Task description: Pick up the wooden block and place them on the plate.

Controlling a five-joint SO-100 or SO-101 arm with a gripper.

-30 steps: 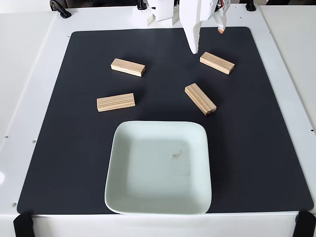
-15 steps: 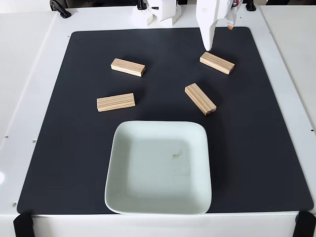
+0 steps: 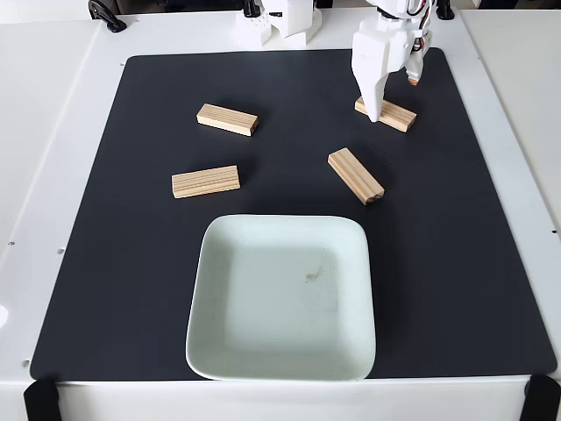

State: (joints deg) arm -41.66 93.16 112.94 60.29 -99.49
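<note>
end effector [image 3: 392,98] spread open, straddling the wooden block [image 3: 396,114] beyond the plate's [image 3: 206,289] far right corner. advice: centre both fingers across the narrow width before clenching.

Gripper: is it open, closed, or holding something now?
Gripper: open, its white finger in front of the far right block; nothing held.

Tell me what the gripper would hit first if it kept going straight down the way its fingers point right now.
Most likely the wooden block at the mat's upper right: the gripper points down with its white finger overlapping that block's left part. Height above it is unclear from this fixed view, so contact cannot be confirmed.
</note>
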